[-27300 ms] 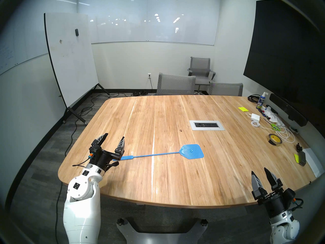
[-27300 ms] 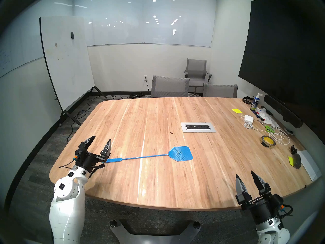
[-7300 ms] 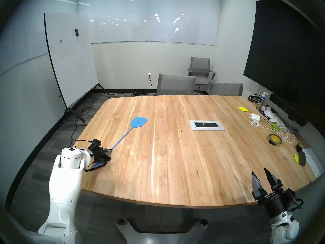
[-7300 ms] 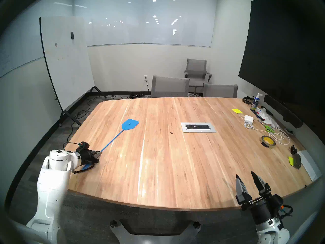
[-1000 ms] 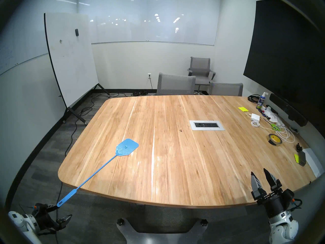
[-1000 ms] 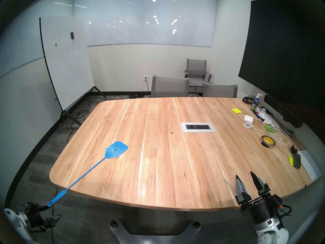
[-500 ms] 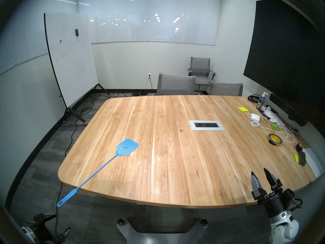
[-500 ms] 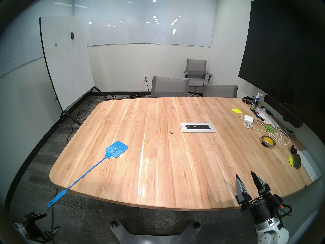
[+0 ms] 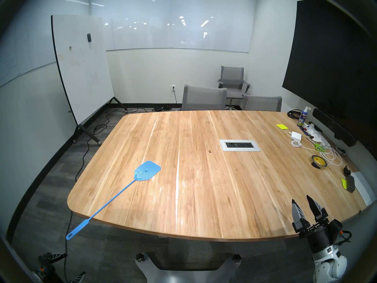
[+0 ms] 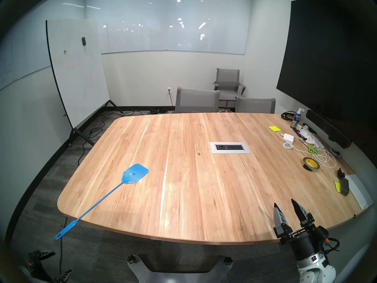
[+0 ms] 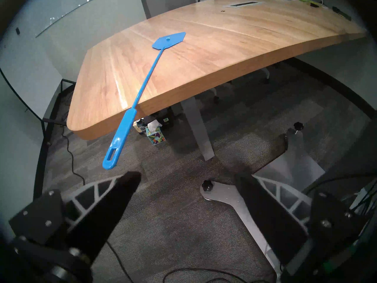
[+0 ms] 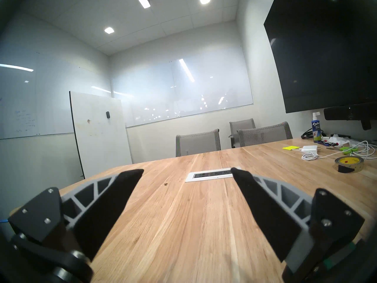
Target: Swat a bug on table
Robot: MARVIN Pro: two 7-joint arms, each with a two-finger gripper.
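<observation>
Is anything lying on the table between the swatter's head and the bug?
Nothing visible does. Between the blue swatter head and the bug lies only bare table; the outlet panel sits beyond the bug.

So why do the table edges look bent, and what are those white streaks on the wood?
Fisheye lenses: in the left wrist view the table bows strongly; both head views curve it too. The streaks are pale grain in the wood. All views darken at the rim.
</observation>
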